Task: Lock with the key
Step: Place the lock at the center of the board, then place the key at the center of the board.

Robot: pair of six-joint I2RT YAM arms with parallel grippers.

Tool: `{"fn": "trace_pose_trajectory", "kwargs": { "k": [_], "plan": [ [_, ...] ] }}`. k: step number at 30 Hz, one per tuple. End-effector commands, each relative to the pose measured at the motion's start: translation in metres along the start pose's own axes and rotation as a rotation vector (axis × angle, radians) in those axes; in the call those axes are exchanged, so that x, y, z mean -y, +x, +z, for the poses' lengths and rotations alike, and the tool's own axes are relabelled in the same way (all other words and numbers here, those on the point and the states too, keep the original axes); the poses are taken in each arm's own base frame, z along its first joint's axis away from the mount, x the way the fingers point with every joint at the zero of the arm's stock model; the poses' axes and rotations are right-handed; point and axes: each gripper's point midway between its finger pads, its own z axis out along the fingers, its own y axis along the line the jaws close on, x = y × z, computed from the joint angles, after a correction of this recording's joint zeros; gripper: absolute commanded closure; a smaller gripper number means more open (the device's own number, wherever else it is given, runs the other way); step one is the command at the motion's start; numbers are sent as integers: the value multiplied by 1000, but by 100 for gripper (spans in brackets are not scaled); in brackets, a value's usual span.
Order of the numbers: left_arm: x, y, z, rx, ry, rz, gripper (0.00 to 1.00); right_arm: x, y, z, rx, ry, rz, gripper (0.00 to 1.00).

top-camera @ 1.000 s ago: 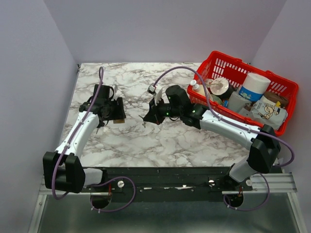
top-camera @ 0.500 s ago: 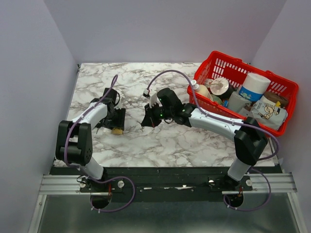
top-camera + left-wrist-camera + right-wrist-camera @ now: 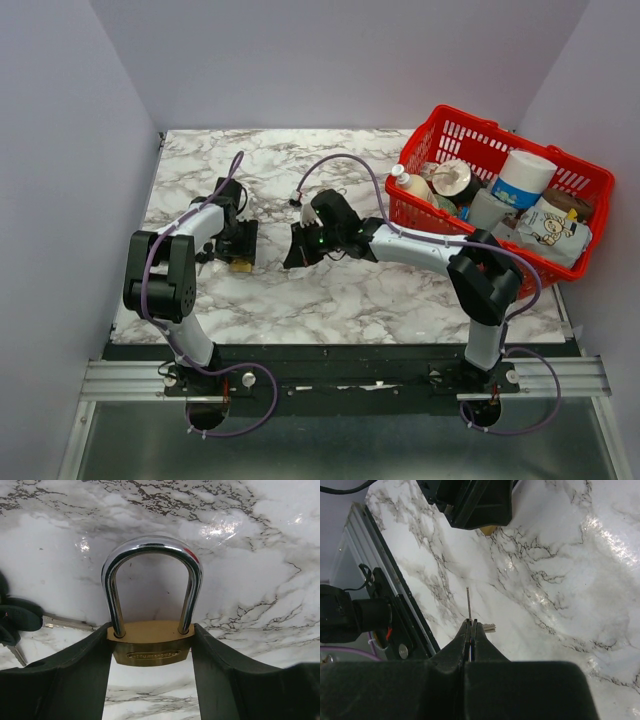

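Observation:
My left gripper (image 3: 151, 635) is shut on the brass body of a padlock (image 3: 151, 652) whose silver shackle points away over the marble table (image 3: 260, 570). In the top view the left gripper (image 3: 240, 243) sits at the left middle with the padlock (image 3: 241, 266) at its near side. My right gripper (image 3: 471, 622) is shut on a thin key (image 3: 469, 602) that points toward the left gripper (image 3: 470, 500); a second key (image 3: 489, 627) hangs beside it. In the top view the right gripper (image 3: 292, 255) is just right of the padlock, apart from it. A key blade (image 3: 65, 624) shows at the left edge of the left wrist view.
A red basket (image 3: 478, 130) filled with bottles and packages stands at the back right of the table, next to the right arm. The table's near edge and metal rail (image 3: 395, 625) lie close below the right gripper.
My right gripper has moved left and a little nearer with the key, closing on the padlock. My left arm has folded in while its gripper has lowered the padlock to just over the table top.

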Motion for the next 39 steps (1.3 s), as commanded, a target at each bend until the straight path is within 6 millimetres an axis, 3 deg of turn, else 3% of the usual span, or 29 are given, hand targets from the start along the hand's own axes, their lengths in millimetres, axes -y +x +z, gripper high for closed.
{"fn": "trace_pose_trajectory", "kwargs": {
  "k": [1, 2, 4, 5, 9, 14, 21, 24, 27, 28, 39],
  "plan": [
    [-7, -8, 1, 9, -27, -18, 48, -11, -15, 10, 36, -48, 31, 99],
    [-7, -8, 1, 5, -25, -18, 36, -10, -13, 12, 30, -47, 47, 99],
    [-5, -9, 0, 6, -14, -20, 32, -12, -18, 15, 53, -60, 53, 99],
    [-4, -9, -1, 6, -10, -20, 22, -11, -16, 18, 46, -62, 70, 99],
    [-2, -14, -7, 33, 8, -17, 1, -5, -13, 21, 48, -39, 124, 99],
    [-4, -22, -19, 63, 19, -40, 1, 4, -11, 27, 58, -9, 155, 99],
    [-2, -64, -84, 276, 61, -77, 1, 10, -6, 51, 47, -20, 230, 99],
    [-7, -70, -102, 315, 62, -117, 1, 12, -2, 62, 44, -27, 243, 99],
    [-1, -69, -111, 327, 105, -139, 1, 9, -4, 72, 52, -31, 235, 99],
    [-8, -69, -113, 333, 103, -163, 1, 9, -5, 75, 58, -34, 234, 99],
    [-8, -64, -126, 377, 119, -175, 1, 41, -9, 93, 101, 79, 165, 99]
  ]
}}
